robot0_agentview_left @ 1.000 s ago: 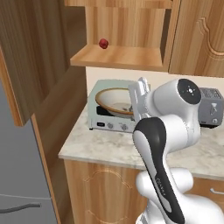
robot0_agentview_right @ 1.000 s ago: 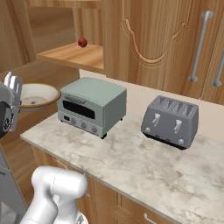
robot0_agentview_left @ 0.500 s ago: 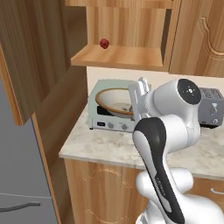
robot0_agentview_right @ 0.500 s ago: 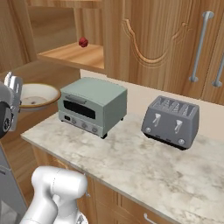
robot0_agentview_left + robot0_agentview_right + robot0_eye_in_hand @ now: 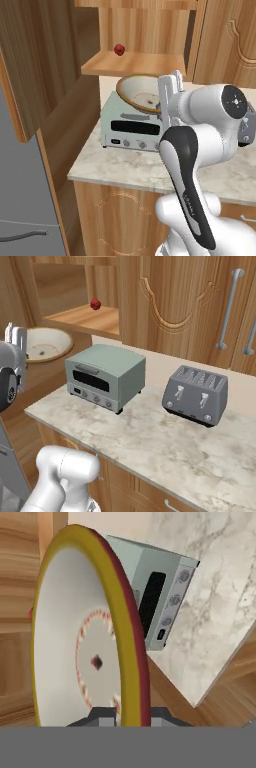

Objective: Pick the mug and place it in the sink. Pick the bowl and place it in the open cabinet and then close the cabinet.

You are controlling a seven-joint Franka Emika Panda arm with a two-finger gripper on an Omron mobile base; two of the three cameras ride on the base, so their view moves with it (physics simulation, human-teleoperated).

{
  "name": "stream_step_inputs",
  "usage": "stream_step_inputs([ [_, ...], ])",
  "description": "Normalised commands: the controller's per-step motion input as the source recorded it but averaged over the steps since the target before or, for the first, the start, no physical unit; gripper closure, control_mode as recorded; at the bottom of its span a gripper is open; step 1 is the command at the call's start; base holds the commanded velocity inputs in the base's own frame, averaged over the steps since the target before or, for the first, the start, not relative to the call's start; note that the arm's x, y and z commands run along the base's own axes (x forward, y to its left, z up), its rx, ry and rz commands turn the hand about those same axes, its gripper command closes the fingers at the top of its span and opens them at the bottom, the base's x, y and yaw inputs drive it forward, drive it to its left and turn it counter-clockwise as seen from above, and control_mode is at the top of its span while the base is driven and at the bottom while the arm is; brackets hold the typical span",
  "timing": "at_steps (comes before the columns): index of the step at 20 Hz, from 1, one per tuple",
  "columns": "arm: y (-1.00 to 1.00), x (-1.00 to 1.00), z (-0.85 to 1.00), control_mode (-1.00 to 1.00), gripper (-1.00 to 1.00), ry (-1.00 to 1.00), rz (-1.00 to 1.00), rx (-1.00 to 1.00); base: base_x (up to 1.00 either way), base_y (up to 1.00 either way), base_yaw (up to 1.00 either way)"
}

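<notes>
Arm: you have it folded tight, the dark-jointed forearm rising in front of the toaster oven (image 5: 136, 127) and the hand turned so the gripper (image 5: 168, 91) points sideways, to the left, level with the oven's top.

Gripper: its jaws are clamped together on the rim of the bowl (image 5: 140, 92); in the hand view the two dark fingertips (image 5: 102, 718) sit either side of the bowl's edge.

Bowl: one, held in the air just above the toaster oven, tilted, whitish inside facing forward and up, a ring at its centre. It hangs below the open shelf of the cabinet (image 5: 132, 64), not yet on it. From the right base view you see the bowl (image 5: 46, 343) left of the oven, beside the gripper (image 5: 16, 337).

Cabinet: one open bay above the oven; its door (image 5: 35, 65) stands swung out on the left. One small red round object (image 5: 119, 49) sits on the shelf; too small to identify.

Counter (image 5: 165, 441): marble, carrying one toaster oven (image 5: 106, 376) and one four-slot toaster (image 5: 196, 395), well apart.

Hidden: your arm's white shoulder covers the oven's right end and most of the toaster in the left base view. Two closed wall doors with grey bar handles (image 5: 227, 308) are cut off at the right base view's edge.
</notes>
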Motion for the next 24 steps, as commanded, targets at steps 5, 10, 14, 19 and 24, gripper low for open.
stream_step_inputs([
  [5,0.00,0.04,0.84,-1.00,1.00,-0.25,-0.05,-0.06,0.00,0.00,0.00],
  [10,-0.11,0.36,0.56,-1.00,1.00,-0.11,-0.05,-0.02,0.00,0.00,0.00],
  [14,-0.21,0.31,0.47,-1.00,1.00,0.00,-0.01,0.01,0.00,0.00,0.00],
  [19,-0.09,0.25,0.40,-1.00,1.00,0.00,0.00,0.00,0.00,0.00,0.00],
  [24,-0.16,0.45,0.10,-1.00,1.00,0.13,-0.01,0.00,0.00,0.00,0.00],
])
